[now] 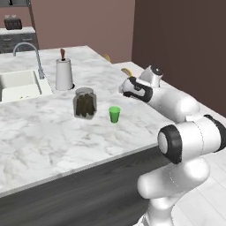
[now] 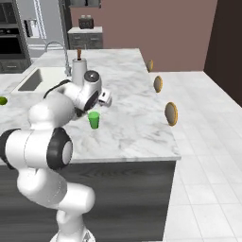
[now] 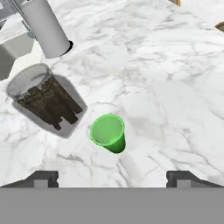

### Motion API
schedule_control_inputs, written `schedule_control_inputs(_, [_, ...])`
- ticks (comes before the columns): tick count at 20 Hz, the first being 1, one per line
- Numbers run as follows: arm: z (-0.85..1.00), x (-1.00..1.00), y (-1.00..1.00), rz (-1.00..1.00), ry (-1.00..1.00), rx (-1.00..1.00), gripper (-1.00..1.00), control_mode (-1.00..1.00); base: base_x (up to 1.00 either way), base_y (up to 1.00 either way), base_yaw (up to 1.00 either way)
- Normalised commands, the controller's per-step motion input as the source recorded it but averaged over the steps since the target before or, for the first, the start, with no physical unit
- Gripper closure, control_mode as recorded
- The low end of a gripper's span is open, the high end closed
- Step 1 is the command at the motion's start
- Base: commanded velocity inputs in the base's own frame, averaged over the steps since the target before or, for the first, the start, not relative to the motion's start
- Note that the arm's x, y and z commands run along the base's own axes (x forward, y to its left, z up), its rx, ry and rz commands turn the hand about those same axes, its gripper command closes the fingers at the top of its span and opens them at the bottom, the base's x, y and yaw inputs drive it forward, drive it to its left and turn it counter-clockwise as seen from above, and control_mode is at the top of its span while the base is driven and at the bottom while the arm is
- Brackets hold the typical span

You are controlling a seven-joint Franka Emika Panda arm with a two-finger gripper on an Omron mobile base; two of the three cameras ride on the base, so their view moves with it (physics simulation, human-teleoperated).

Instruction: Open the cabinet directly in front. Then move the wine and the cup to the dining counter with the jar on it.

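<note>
The small green cup (image 1: pixel 114 114) (image 2: pixel 94 119) (image 3: pixel 108 132) stands upright on the white marble dining counter (image 1: pixel 44 137) (image 2: pixel 134 120) (image 3: pixel 170 87). Just left of it is the clear jar (image 1: pixel 85 103) (image 3: pixel 46 100) with dark contents. My gripper (image 1: pixel 124 88) (image 2: pixel 107 99) (image 3: pixel 112 178) hangs open a little above the cup and to its right, apart from it, its jaws spread wide with nothing between them. The wine and the cabinet are out of view.
A white paper-towel roll (image 1: pixel 64 73) (image 2: pixel 78 66) (image 3: pixel 46 28) stands behind the jar, beside the inset sink (image 1: pixel 20 85) (image 2: pixel 35 80) and curved tap (image 1: pixel 31 48). Round stools (image 2: pixel 171 113) line the counter's right side. A lime (image 2: pixel 3 100) lies at far left.
</note>
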Motion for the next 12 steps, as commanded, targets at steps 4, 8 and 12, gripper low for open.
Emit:
schedule_control_inputs(4, [1.00,-1.00,-0.39,0.00,-0.02,-0.05,-1.00,-1.00,0.00,0.00,0.00])
schedule_control_inputs(8, [1.00,-1.00,-0.06,0.00,0.00,-0.13,-1.00,-1.00,0.00,0.00,0.00])
schedule_control_inputs(12, [0.94,-1.00,-0.04,0.01,-0.17,-0.10,-1.00,-1.00,0.00,0.00,0.00])
